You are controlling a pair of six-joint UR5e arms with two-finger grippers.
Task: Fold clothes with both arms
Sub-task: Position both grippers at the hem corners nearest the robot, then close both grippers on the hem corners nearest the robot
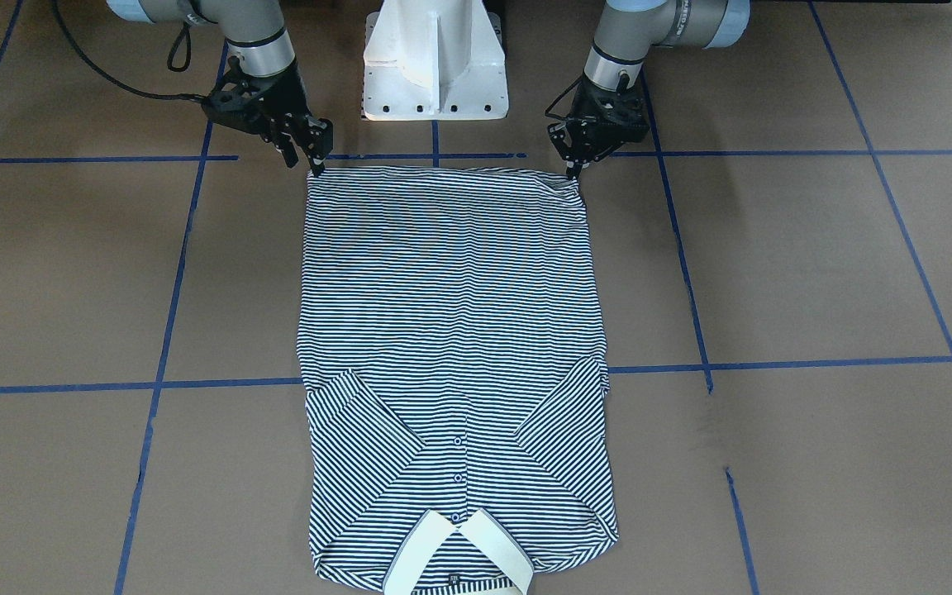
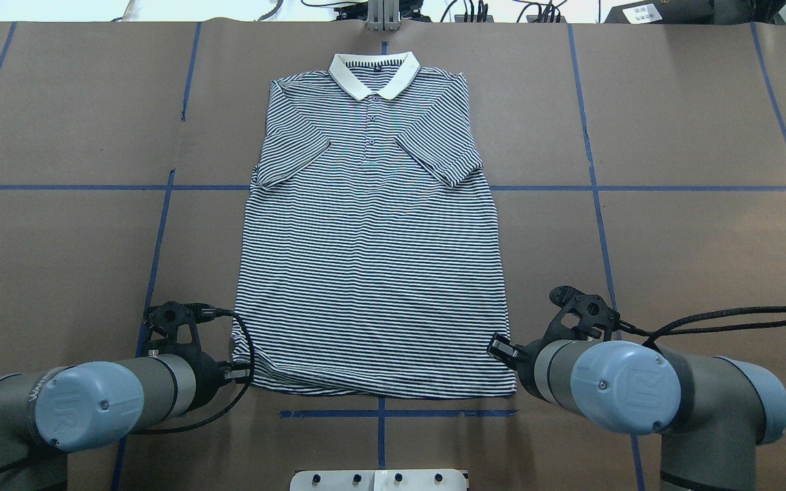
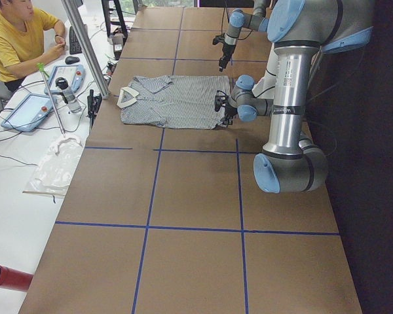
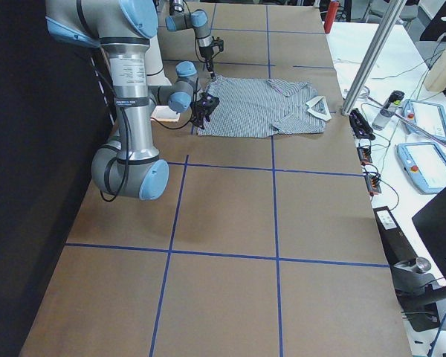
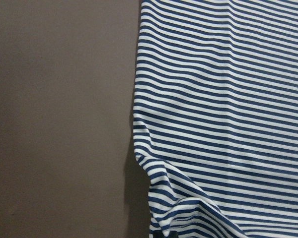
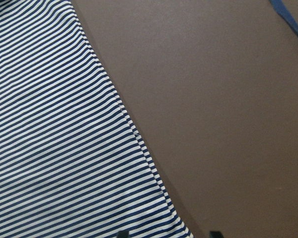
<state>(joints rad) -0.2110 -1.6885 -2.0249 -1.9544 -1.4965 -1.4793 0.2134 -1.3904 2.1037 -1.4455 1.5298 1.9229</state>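
Observation:
The striped polo shirt [image 1: 451,314] lies flat and face up on the brown table, its cream collar [image 2: 374,71] at the far end and both sleeves folded in over the chest. My left gripper [image 1: 573,172] is at the hem corner on my left. The cloth [image 5: 228,99] puckers toward it, so it looks shut on that corner. My right gripper [image 1: 316,168] is a little above the other hem corner. The right wrist view shows its fingertips [image 6: 121,233] apart, either side of the shirt's edge [image 6: 49,148], so it is open.
The white pedestal base [image 1: 435,66] stands just behind the hem. Blue tape lines [image 2: 598,204] grid the table. A seated person [image 3: 13,39], control pendants [image 3: 26,111] and a metal post [image 3: 85,46] are past the collar end.

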